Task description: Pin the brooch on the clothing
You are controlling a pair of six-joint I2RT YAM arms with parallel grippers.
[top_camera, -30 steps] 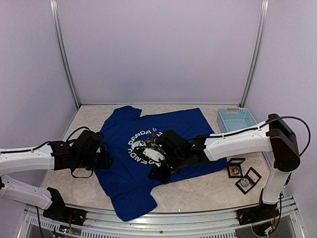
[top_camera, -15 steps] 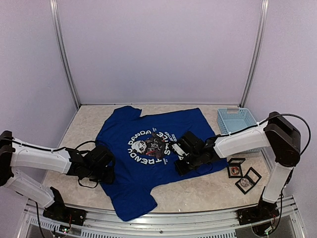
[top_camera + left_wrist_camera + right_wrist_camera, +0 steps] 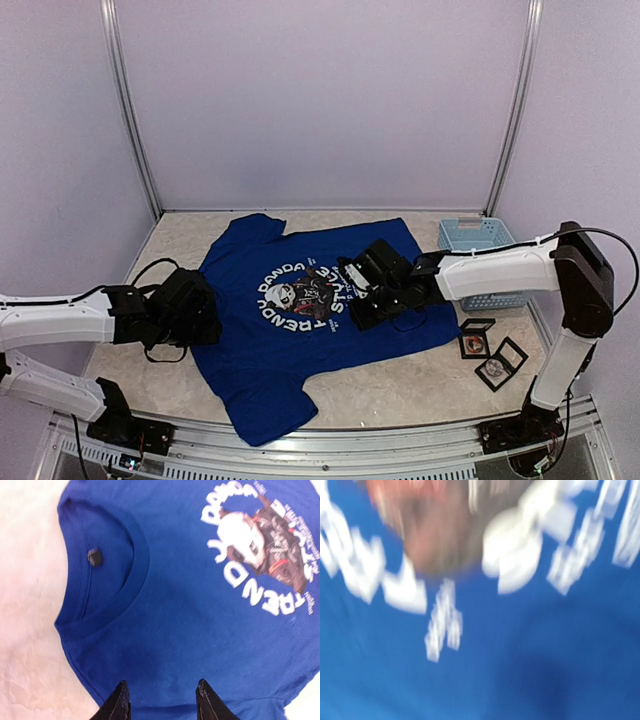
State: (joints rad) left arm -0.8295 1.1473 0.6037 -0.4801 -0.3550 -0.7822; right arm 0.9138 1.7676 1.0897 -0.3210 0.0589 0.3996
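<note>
Surface (image 3: 410,395): beige marbled table top; we note a metal rail along its near edge.
Room: pale lilac walls (image 3: 320,100) behind the T-shirt, with metal uprights (image 3: 130,110) at the back corners.
T-shirt (image 3: 260,370): royal blue, spread flat mid-table, collar (image 3: 142,555) toward the left arm, panda print (image 3: 305,295) facing up.
Dark spot (image 3: 94,557): small, inside the T-shirt's collar; we cannot tell what it is.
Left gripper (image 3: 160,702): low over the T-shirt just beside the collar, fingers spread, holding nothing.
Right gripper (image 3: 353,296): over the T-shirt at the print's edge; its own view is blurred, so we cannot tell how its fingers stand.
Basket (image 3: 478,245): light blue, just beyond the T-shirt's far hem corner.
Cases (image 3: 477,338): two, black-framed, near the T-shirt's near hem corner.
</note>
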